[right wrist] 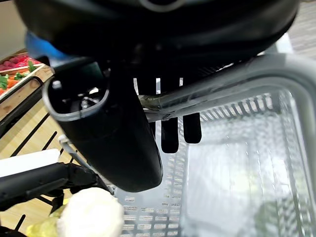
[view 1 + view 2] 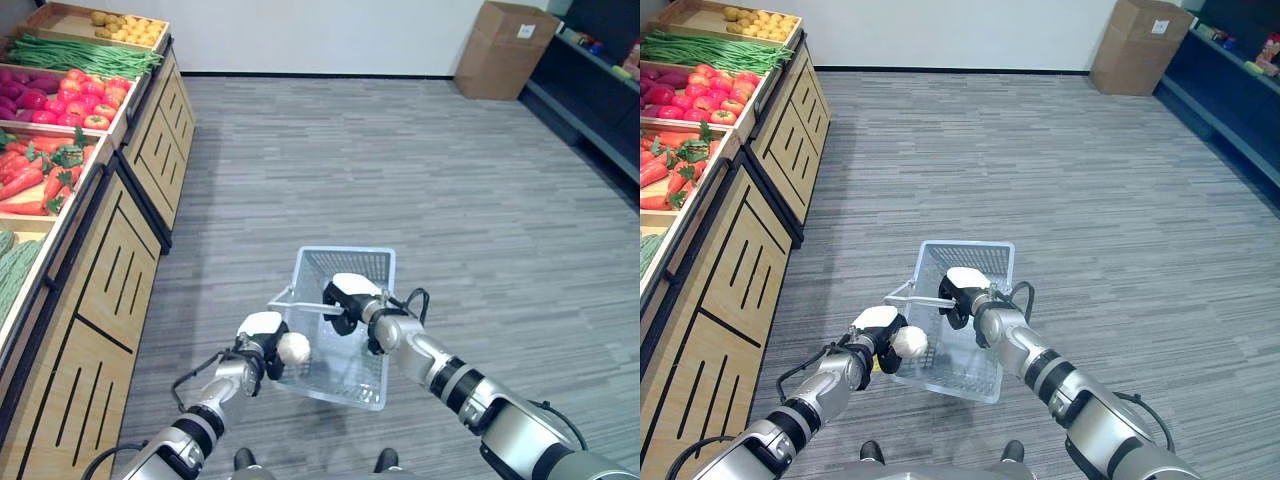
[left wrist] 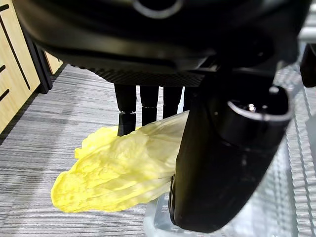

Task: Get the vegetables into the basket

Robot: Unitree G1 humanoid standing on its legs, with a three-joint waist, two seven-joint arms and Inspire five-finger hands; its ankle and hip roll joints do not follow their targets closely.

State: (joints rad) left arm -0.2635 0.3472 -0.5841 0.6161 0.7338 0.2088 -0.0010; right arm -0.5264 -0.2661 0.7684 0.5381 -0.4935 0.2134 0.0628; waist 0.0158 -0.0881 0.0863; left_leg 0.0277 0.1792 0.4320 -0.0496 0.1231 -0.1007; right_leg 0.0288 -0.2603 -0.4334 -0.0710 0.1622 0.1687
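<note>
Left wrist view: the left hand (image 2: 262, 340) clamps 1 yellow cabbage (image 3: 118, 173) at the basket (image 2: 345, 268) rim, not yet dropped in. Right hand (image 2: 350, 298) grips the basket handle (image 1: 207, 89). Basket looks empty; shelf vegetables (image 2: 60, 95) remain.

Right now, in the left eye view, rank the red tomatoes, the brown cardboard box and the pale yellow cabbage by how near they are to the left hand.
1. Pale yellow cabbage: held in the left hand.
2. Red tomatoes: in the shelf crate, far left.
3. Brown cardboard box: far right, by the wall.
</note>
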